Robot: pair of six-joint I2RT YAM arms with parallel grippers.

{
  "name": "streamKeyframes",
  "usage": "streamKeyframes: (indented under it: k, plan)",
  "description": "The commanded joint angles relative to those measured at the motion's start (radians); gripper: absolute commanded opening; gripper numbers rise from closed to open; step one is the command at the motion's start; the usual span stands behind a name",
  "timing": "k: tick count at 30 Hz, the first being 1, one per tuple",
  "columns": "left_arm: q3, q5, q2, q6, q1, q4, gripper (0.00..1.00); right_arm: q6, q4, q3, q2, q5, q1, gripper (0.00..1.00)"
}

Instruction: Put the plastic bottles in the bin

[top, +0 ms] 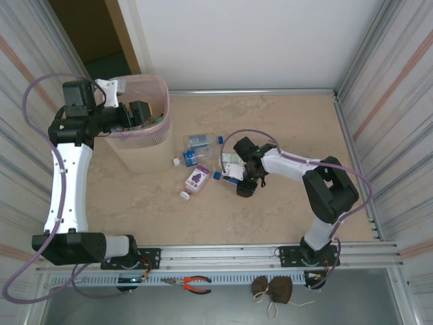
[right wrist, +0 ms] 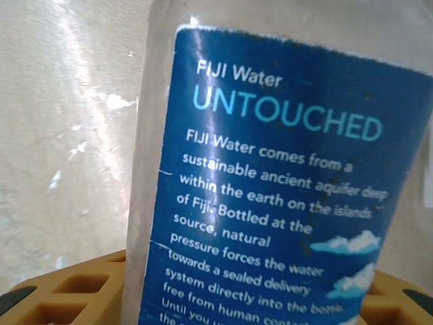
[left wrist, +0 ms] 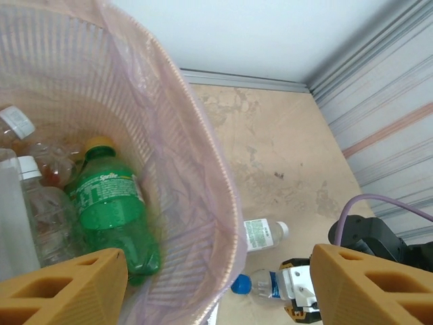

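Green and clear plastic bottles [left wrist: 111, 210] lie in the tall beige bin [top: 145, 152]; several remain on the desk [top: 284, 122]. Left end effector [left wrist: 216, 288] gapes empty; right end effector [top: 243, 181] straddles a blue-labelled bottle [right wrist: 270, 203], grip unclear.

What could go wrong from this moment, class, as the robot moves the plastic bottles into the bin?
1. The clear, blue-labelled Fiji water bottle lies between the fingers of the right gripper; smooth plastic could slip out.
2. The white-capped clear bottle lies close by and may get knocked.
3. The left gripper hangs open over the tall beige bin, so the arms might collide there.
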Motion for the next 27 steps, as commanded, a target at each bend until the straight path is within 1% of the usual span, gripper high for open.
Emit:
streamKeyframes:
  k: [1,4,9,11,13,16,19,22,27]
  plan:
    - [-0.017,0.082,-0.042,-0.028,0.004,0.081,0.72,0.059,-0.024,-0.015,-0.112,-0.063,0.003,0.44]
    - [-0.065,0.157,-0.073,-0.067,0.005,0.192,0.71,0.095,-0.006,-0.024,-0.191,-0.117,-0.001,0.44]
    - [-0.194,0.286,-0.145,-0.203,0.002,0.505,0.71,0.172,0.067,-0.027,-0.327,-0.215,-0.015,0.44]
    - [-0.235,0.304,-0.165,-0.251,-0.007,0.616,0.71,0.208,0.111,-0.027,-0.383,-0.261,-0.024,0.44]
    - [-0.256,0.314,-0.177,-0.269,-0.027,0.688,0.71,0.245,0.157,-0.027,-0.431,-0.299,-0.031,0.44]
    - [-0.263,0.317,-0.186,-0.267,-0.081,0.75,0.72,0.309,0.248,-0.034,-0.5,-0.352,-0.035,0.44]
    - [-0.27,0.329,-0.192,-0.244,-0.155,0.82,0.74,0.386,0.358,-0.045,-0.56,-0.399,-0.039,0.44]
    - [-0.28,0.328,-0.203,-0.196,-0.238,0.88,0.78,0.467,0.469,-0.054,-0.611,-0.452,-0.039,0.44]
    - [-0.266,0.32,-0.203,-0.094,-0.373,0.905,0.83,0.58,0.637,-0.061,-0.677,-0.506,-0.036,0.44]
